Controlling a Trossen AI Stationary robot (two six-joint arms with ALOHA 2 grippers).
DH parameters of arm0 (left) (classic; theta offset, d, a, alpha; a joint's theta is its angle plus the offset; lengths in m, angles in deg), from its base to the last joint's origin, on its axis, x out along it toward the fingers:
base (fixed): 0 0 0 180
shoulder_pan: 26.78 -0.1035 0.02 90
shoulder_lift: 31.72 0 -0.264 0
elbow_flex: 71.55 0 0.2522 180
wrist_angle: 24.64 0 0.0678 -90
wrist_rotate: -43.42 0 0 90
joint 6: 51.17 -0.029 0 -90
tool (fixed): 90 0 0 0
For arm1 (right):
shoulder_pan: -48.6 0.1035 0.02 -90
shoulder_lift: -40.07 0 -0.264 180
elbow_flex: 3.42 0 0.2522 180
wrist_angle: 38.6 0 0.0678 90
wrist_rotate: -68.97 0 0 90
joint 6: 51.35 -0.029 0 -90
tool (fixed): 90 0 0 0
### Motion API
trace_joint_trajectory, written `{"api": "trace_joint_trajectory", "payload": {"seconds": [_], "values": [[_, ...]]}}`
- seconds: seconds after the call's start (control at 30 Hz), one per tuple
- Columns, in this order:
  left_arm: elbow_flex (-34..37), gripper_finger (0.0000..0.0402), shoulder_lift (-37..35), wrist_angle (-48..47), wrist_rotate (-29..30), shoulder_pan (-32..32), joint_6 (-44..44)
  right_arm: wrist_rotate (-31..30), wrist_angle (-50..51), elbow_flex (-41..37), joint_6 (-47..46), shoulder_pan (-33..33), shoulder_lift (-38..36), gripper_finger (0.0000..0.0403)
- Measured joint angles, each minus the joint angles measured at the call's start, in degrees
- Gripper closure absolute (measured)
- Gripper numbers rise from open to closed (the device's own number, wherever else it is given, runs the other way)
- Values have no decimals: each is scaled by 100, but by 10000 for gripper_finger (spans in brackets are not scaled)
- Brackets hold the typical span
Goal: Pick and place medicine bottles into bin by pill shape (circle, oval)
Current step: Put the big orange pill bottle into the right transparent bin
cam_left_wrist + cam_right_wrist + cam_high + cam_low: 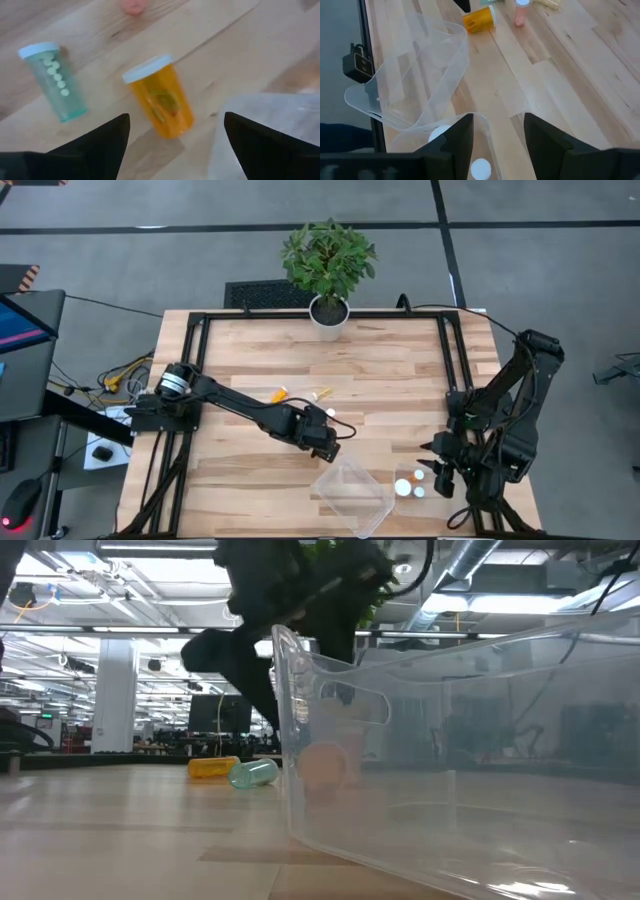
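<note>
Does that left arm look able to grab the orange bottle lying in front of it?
Probably yes. The left pincer stands open with the orange bottle lying between its fingers' line, nothing covering it; the greenish bottle lies apart beside it.

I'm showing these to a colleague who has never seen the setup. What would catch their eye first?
Probably the clear plastic bin at the table's near edge, and the left pincer hanging open just beside it over an orange bottle lying on its side, with a greenish bottle lying next to it. Then the leafy potted plant at the far edge.
</note>
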Motion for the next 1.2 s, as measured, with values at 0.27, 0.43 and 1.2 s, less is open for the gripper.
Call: {"api": "trace_joint_trajectory", "payload": {"seconds": [0.27,0.43,1.2], "values": [[-4,86,254,210,-186,-13,-80,-37,9,-4,-11,-35,2,226],[-7,86,350,247,-159,-43,-169,-37,22,-4,-10,-45,2,227],[0,155,547,234,-317,-146,-616,-36,93,-4,11,-146,2,232]]}}
